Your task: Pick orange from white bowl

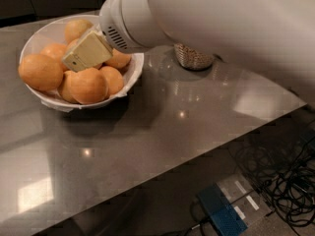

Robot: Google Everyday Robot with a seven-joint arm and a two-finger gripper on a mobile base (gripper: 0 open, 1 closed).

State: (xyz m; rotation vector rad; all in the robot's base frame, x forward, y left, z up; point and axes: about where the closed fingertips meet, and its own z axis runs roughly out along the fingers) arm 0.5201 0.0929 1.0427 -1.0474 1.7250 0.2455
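The white bowl point(42, 37) sits at the back left of the grey table point(162, 127), lined with white paper and piled with several oranges. One large orange point(40, 72) lies at the left and another point(88, 85) at the front. My gripper point(87, 51), a cream-coloured flat end on the thick white arm point(206, 18), hangs over the middle of the pile, right on top of the oranges. Its underside is hidden, so what it touches does not show.
A small jar with a woven metal look point(193, 57) stands behind the arm, right of the bowl. The table's front edge runs diagonally to the right corner. On the floor below lie a blue box point(222, 213) and tangled black cables point(280, 181).
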